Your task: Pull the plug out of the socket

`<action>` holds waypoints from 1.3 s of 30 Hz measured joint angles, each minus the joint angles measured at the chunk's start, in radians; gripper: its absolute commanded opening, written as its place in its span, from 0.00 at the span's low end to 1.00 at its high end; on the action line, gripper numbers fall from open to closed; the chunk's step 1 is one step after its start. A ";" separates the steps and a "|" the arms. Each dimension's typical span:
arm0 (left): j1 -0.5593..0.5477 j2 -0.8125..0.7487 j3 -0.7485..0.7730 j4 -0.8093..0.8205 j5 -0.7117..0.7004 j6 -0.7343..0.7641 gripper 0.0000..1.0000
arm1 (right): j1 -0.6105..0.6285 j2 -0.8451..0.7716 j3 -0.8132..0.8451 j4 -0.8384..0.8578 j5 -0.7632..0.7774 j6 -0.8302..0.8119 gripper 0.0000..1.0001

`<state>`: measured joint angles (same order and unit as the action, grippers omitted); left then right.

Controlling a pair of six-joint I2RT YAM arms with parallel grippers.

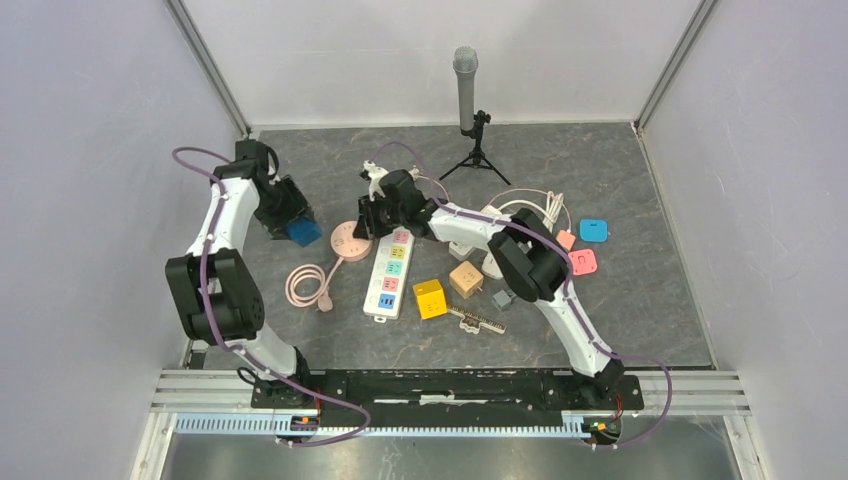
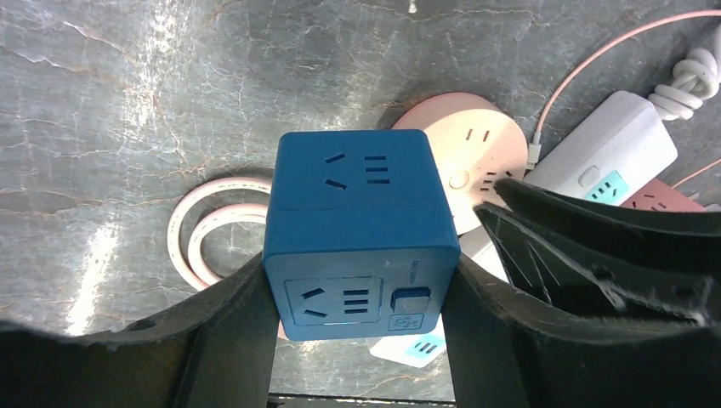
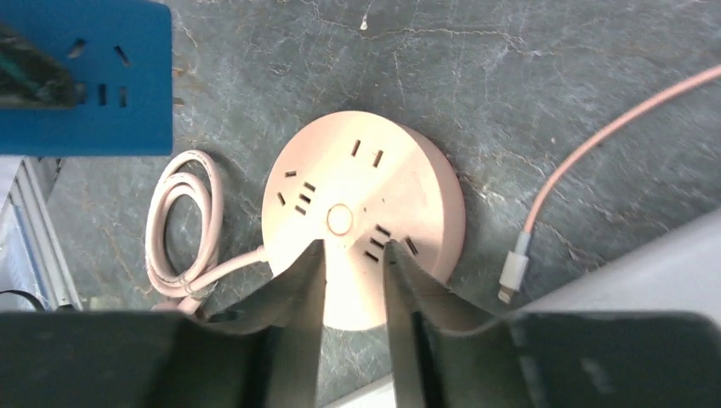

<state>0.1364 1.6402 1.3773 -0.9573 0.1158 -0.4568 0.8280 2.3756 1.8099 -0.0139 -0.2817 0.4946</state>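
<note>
A blue cube socket is clamped between my left gripper's fingers and held above the table; the left wrist view shows it squeezed on both sides by my left gripper. A round pink socket lies flat on the table to its right, with nothing plugged into it. My right gripper hangs right over its near edge, fingers a small gap apart with nothing between them. The blue cube sits at the upper left of the right wrist view.
The pink socket's coiled cable lies at front left. A white power strip, a yellow cube, a tan cube and small pink and blue sockets lie to the right. A microphone tripod stands at the back.
</note>
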 measured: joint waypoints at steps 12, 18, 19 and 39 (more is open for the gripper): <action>0.088 0.028 -0.084 0.172 0.175 -0.058 0.32 | -0.063 -0.289 -0.232 0.192 -0.164 -0.031 0.55; 0.130 0.091 -0.121 0.322 0.279 -0.136 0.46 | -0.066 -0.492 -0.424 0.295 -0.217 -0.058 0.59; 0.133 0.103 -0.128 0.343 0.290 -0.151 0.46 | -0.067 -0.518 -0.458 0.302 -0.221 -0.062 0.59; 0.149 0.181 -0.156 0.299 0.206 -0.193 1.00 | -0.187 -0.846 -0.715 0.080 -0.027 -0.124 0.69</action>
<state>0.2852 1.8214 1.2217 -0.6586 0.3222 -0.6502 0.6415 1.5295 1.0954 0.0662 -0.3088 0.3706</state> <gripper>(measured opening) 0.994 0.673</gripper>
